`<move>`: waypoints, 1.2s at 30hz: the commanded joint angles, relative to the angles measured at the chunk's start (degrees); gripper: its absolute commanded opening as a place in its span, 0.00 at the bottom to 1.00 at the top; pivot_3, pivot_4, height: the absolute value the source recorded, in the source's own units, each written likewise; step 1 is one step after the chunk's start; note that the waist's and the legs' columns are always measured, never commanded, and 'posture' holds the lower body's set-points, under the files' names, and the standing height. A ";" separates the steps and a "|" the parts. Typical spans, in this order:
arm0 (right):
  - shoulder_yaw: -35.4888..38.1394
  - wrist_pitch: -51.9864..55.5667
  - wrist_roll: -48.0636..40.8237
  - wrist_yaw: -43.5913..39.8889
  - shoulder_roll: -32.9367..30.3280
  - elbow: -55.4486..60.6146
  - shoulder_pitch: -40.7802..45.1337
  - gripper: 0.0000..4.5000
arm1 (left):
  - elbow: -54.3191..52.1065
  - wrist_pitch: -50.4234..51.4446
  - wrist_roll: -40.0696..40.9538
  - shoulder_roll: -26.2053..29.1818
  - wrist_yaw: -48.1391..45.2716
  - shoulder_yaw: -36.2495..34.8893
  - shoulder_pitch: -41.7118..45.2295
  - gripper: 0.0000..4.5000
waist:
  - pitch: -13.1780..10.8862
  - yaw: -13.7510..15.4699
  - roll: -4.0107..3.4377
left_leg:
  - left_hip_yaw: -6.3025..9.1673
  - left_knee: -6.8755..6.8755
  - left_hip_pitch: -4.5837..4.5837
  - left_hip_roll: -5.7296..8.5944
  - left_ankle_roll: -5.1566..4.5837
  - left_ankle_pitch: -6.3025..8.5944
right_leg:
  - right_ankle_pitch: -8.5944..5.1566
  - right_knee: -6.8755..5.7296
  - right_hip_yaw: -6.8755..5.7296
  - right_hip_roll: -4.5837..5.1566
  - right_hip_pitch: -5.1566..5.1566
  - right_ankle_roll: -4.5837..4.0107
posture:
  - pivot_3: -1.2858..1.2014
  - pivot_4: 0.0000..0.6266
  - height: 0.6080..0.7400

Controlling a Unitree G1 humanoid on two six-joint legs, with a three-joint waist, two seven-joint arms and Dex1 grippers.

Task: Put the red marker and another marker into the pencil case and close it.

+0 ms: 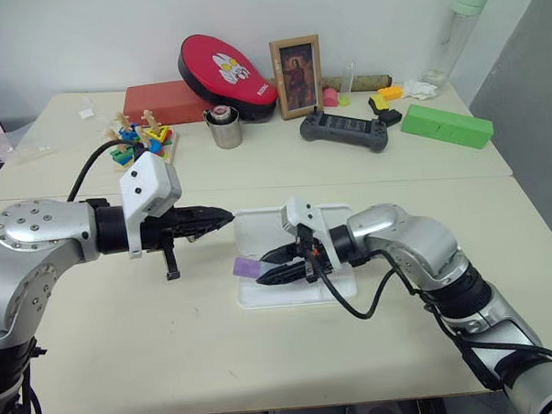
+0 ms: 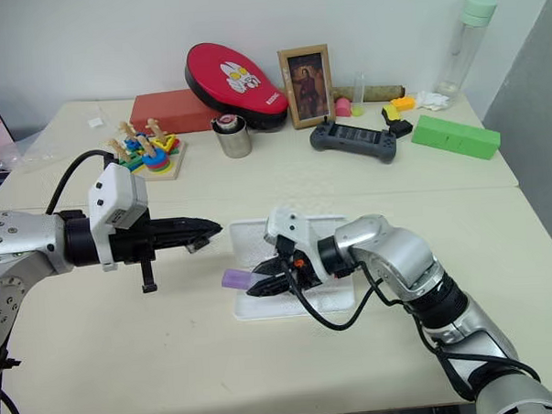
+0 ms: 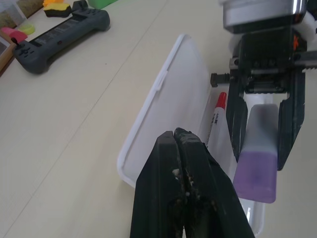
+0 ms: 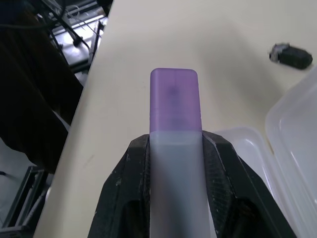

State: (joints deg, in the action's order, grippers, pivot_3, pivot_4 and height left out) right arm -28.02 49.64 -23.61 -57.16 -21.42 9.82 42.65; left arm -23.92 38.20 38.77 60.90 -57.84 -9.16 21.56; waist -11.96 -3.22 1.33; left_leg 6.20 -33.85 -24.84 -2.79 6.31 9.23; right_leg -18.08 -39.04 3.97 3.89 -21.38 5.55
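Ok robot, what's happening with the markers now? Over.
Right gripper shut on purple marker, above open pencil case. Left gripper shut, empty, beside it. Red marker already inside case. Nothing in the way.

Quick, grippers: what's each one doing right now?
Left gripper: shut, holding nothing.
Right gripper: shut on the purple-capped marker, over the open pencil case.

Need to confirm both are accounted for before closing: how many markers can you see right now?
2. The purple-capped marker is held in the right claw over the pencil case. The red marker lies inside the case. Others could be hidden behind the arms.
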 commanded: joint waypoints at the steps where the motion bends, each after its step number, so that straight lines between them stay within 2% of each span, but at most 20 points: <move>1: -2.63 -3.31 3.96 1.13 0.73 -2.54 0.36 0.24 | 0.17 -1.48 -1.14 -0.39 -0.19 -0.52 1.54 0.00 | 0.00 -0.02 0.00 | 0.00 0.00 0.00 0.00 0.00 0.00 | 0.00 0.00 0.00 0.00 0.00 0.00 | 0.52 0.24 1.00; 9: -5.29 -9.43 8.71 -0.50 1.51 -7.97 -0.39 0.24 | -0.09 -1.15 -1.77 -0.99 -0.06 -1.13 0.97 0.00 | 0.00 -0.03 0.00 | 0.00 -0.01 0.00 -0.01 0.00 0.00 | 0.00 -0.01 0.01 0.00 0.00 0.00 | 0.52 0.24 1.00; 16: -5.08 -9.89 9.31 -2.13 1.49 -7.56 -0.75 0.24 | -0.23 -1.11 -1.72 -1.05 0.02 -1.71 0.53 0.00 | 0.00 -0.05 0.00 | 0.01 -0.02 0.00 0.00 0.00 0.00 | 0.00 -0.01 0.00 0.00 0.01 0.00 | 0.52 0.24 1.00; 18: -4.94 -9.93 9.32 -2.48 1.35 -7.32 -0.80 0.40 | -0.23 -1.13 -1.72 -1.17 0.10 -1.62 0.57 0.00 | 0.00 -0.05 0.00 | 0.01 -0.01 0.00 0.00 0.00 0.00 | 0.00 0.00 0.00 0.00 0.01 0.00 | 0.52 0.24 1.00; 26: -2.78 -8.37 8.85 -1.48 1.36 -6.36 -0.50 0.78 | 0.38 -1.40 -1.83 -1.85 0.02 -1.19 1.19 0.00 | 0.00 -0.04 0.00 | 0.01 -0.01 0.00 0.00 0.00 0.00 | 0.00 -0.01 0.00 0.00 0.01 0.00 | 0.52 0.24 1.00; 36: 9.81 1.12 -0.39 -1.48 -2.19 3.89 1.00 0.78 | 0.78 0.56 0.79 -2.80 1.50 -5.38 -0.25 0.00 | 0.00 -0.02 0.00 | 0.01 -0.01 0.00 0.00 0.00 0.00 | 0.00 -0.01 0.00 0.00 0.02 0.00 | 0.52 0.24 1.00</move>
State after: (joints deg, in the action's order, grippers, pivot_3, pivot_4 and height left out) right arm -21.30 49.19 -21.17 -58.57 -23.07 9.66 42.30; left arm -22.60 38.45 38.22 57.90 -56.87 -11.07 21.33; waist -11.96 -3.24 1.33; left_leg 6.22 -33.86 -24.84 -2.80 6.31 9.23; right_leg -18.07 -39.05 3.97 3.89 -21.37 5.55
